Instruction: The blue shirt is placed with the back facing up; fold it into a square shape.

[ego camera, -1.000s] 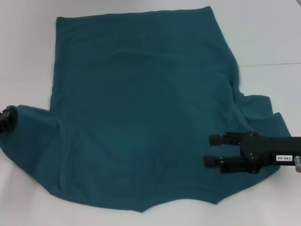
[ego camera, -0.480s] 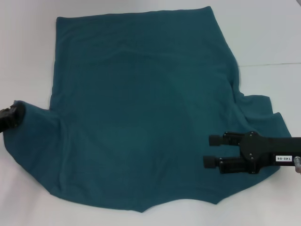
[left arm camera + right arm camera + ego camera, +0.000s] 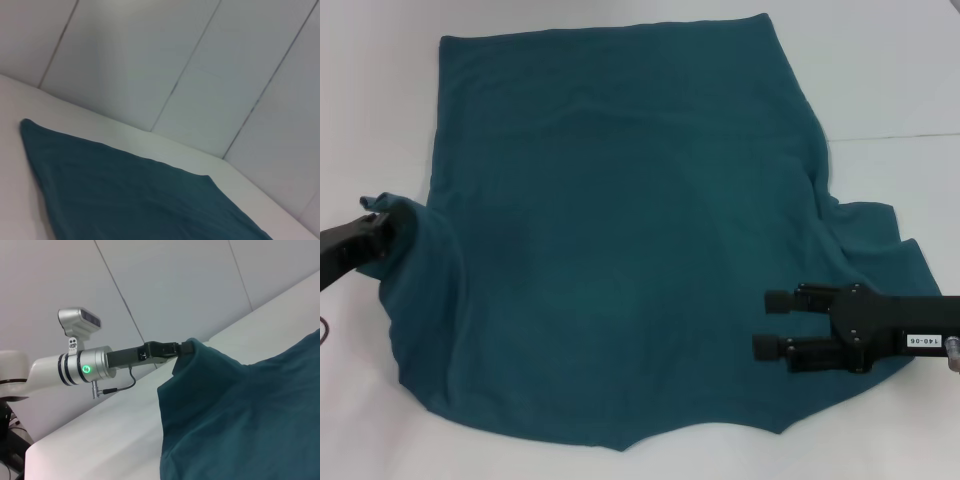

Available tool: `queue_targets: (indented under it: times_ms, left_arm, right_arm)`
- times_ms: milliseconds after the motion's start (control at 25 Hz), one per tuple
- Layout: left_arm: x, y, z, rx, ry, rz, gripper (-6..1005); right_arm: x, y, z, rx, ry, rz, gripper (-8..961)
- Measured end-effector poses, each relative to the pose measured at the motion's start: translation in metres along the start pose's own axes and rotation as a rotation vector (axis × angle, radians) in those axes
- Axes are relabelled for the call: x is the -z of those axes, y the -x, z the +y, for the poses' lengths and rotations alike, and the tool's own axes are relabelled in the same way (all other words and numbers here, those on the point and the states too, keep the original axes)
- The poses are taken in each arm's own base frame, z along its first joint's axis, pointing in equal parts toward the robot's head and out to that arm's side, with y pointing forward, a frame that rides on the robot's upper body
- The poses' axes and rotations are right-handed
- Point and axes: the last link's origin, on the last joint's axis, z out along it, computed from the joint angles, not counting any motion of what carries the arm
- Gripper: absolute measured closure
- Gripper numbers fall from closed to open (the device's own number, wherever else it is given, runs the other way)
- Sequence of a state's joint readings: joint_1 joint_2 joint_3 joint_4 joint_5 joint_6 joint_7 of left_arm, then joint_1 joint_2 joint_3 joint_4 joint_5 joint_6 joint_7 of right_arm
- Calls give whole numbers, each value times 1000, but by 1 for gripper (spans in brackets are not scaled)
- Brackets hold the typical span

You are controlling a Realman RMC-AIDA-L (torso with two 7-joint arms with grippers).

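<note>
The blue shirt (image 3: pixel 620 230) lies spread plain side up on the white table (image 3: pixel 880 90), neck edge toward me. My left gripper (image 3: pixel 382 224) is at the shirt's left side, shut on the left sleeve, which it holds lifted and drawn in toward the body. In the right wrist view the left gripper (image 3: pixel 183 347) pinches a raised peak of the shirt (image 3: pixel 240 410). My right gripper (image 3: pixel 771 323) hovers open over the shirt's right side near the right sleeve, fingers pointing left, with no cloth between them. The left wrist view shows only the shirt (image 3: pixel 130 200) lying flat.
Bare white table surrounds the shirt on the far and right sides. A seam in the table (image 3: pixel 900 136) runs off to the right. A panelled white wall (image 3: pixel 190 65) stands behind the table.
My left gripper has moved right and up with the left sleeve, pulling it off the table and in toward the shirt's body. The right gripper has barely moved.
</note>
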State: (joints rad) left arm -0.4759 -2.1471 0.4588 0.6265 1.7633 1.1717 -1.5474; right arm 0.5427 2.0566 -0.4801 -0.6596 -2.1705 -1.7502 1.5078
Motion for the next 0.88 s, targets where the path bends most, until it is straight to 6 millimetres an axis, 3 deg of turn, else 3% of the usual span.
queue_targets:
  times_ms: [880]
  left_arm:
    - [-41,19,35,41,112,-43,997]
  right_arm:
    - [0,0,0,6,0,0,106]
